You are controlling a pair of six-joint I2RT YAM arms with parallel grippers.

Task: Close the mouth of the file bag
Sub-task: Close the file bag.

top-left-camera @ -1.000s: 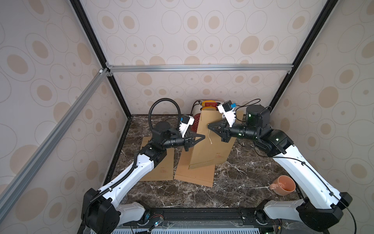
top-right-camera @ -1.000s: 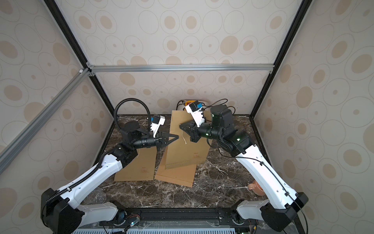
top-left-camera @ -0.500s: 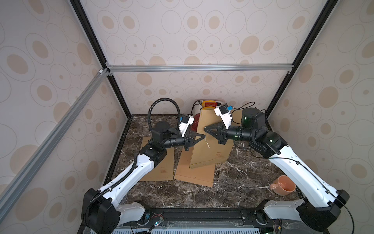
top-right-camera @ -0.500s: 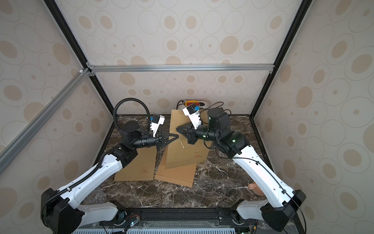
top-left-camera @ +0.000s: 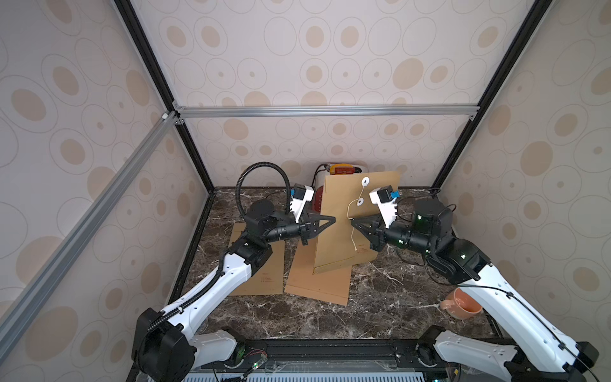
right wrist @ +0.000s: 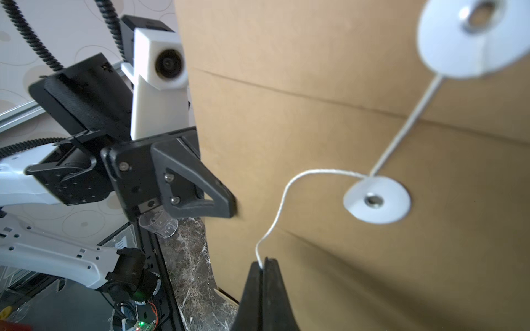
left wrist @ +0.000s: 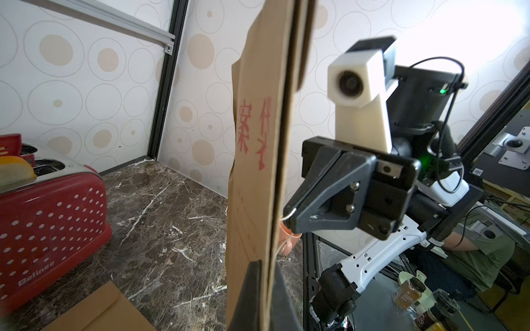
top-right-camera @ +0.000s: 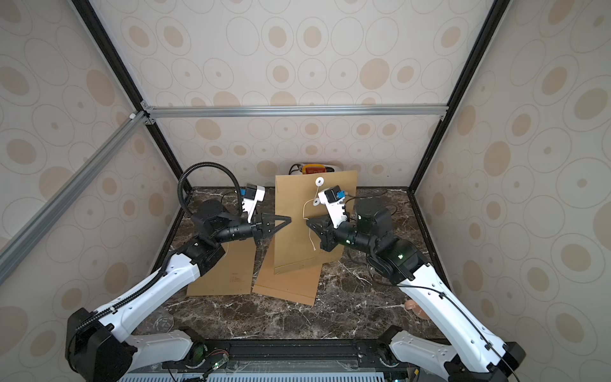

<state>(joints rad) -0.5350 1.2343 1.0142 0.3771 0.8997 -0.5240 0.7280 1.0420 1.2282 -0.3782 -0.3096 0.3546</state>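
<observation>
And the file bag (top-left-camera: pixel 357 211) shows plain kraft brown, with red characters (left wrist: pixel 243 130) printed down one face. On it, a white upper disc (top-left-camera: pixel 365 181) and a white lower disc (top-left-camera: pixel 360 202), a white string (right wrist: pixel 405 126) running between them. The left hand (top-left-camera: pixel 333 219) and the right hand (top-left-camera: pixel 352 222) are both matte black. Under the file bag, the tabletop (top-left-camera: pixel 380 297) is dark brown marble veined white, with more brown envelopes (top-left-camera: pixel 317 287) lying there. Behind the file bag, a red, silver-topped toaster (left wrist: pixel 51 212) dotted white. Off to the file bag's right, a peach-pink mug (top-left-camera: pixel 461 302). All around, cream walls (top-left-camera: pixel 330 49) patterned with tan ovals and thin grey rings.
</observation>
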